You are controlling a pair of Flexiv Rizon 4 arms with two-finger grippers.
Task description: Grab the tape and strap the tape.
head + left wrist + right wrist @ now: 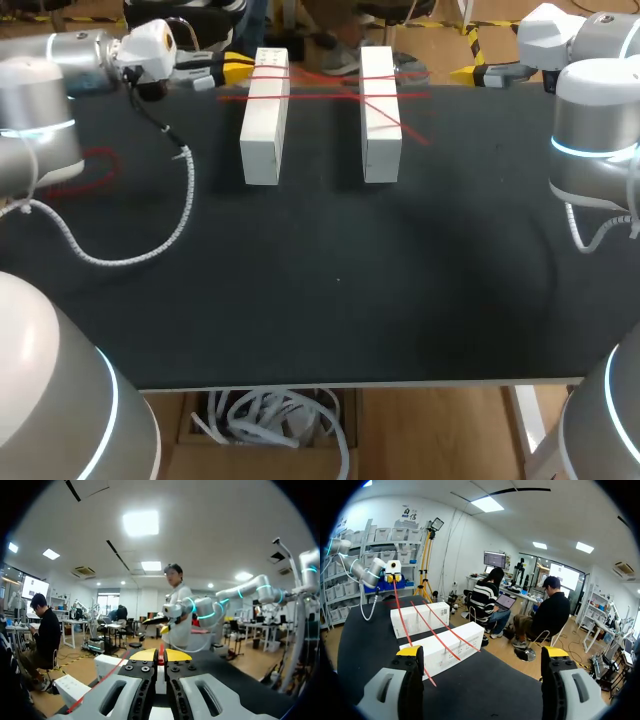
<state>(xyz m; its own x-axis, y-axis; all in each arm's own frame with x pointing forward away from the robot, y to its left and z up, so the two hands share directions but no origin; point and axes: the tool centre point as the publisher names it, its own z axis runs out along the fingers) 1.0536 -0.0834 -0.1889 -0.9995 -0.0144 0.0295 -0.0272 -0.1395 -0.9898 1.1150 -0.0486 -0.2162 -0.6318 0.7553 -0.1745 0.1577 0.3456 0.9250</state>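
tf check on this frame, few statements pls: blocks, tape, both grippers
1. Two white blocks lie side by side on the black table. True.
2. The right gripper is shut on the red tape. False: its fingers stand wide apart with nothing between them.
3. Red tape runs across both blocks. True.
4. The left gripper is wide open. False: its fingers are closed on the red tape.
5. One block is stacked on the other. False: they lie apart, with bare table between them.
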